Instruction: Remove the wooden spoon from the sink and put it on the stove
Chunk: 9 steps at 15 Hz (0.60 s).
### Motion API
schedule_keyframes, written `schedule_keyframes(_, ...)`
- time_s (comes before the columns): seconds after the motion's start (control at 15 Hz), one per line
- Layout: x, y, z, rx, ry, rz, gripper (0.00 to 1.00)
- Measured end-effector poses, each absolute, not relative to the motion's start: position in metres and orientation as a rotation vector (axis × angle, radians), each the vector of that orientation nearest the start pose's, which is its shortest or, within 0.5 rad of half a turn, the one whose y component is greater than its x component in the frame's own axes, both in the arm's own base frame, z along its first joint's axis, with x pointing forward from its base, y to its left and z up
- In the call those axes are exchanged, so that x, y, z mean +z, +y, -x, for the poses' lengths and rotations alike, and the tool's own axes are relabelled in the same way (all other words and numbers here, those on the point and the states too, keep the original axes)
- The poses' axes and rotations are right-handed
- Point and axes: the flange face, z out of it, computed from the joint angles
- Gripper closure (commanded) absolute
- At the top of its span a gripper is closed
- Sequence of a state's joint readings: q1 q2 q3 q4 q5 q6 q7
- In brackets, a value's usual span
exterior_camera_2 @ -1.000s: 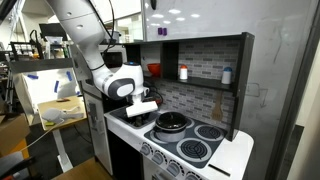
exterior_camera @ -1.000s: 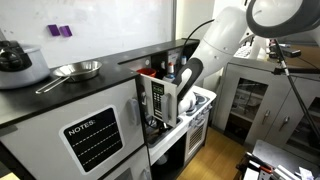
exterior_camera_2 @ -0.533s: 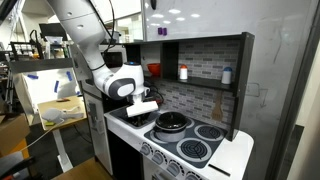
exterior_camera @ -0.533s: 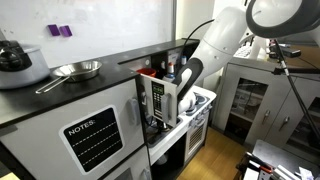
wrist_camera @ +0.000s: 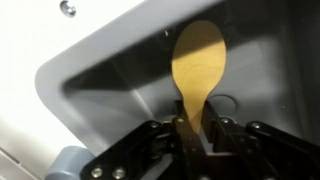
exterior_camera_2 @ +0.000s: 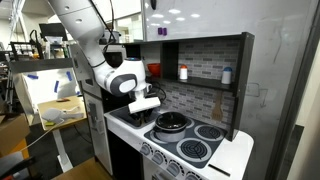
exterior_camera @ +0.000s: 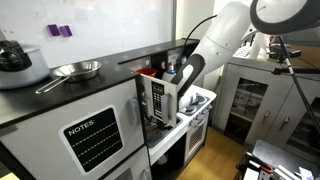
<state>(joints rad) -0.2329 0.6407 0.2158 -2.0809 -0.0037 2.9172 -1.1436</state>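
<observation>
In the wrist view my gripper (wrist_camera: 195,135) is shut on the handle of the tan wooden spoon (wrist_camera: 197,60). The spoon's bowl points away from me, over the grey sink basin (wrist_camera: 90,90). The spoon appears lifted above the basin floor. In an exterior view the gripper (exterior_camera_2: 146,105) hangs over the left end of the toy kitchen's top. The white stove (exterior_camera_2: 205,140) with round burners lies to its right. The spoon is too small to make out in both exterior views.
A black pot (exterior_camera_2: 172,121) sits on the stove burner nearest the gripper. A shelf with small bottles (exterior_camera_2: 183,72) hangs above the stove. A steel pan (exterior_camera: 78,70) and a cooker (exterior_camera: 15,60) rest on the black counter. A white microwave (exterior_camera: 158,98) stands beside the arm.
My gripper has closed on the spoon. Nothing else has moved.
</observation>
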Motion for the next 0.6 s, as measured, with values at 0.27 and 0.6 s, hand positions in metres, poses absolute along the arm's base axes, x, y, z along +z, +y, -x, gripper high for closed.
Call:
schedule_keyframes(0.27,0.159,-0.01,-0.595,-0.401,-1.604,2.706,0.95)
schedule_keyframes(0.6,0.175,-0.004,-0.575,-0.378,-1.581,2.724,0.95)
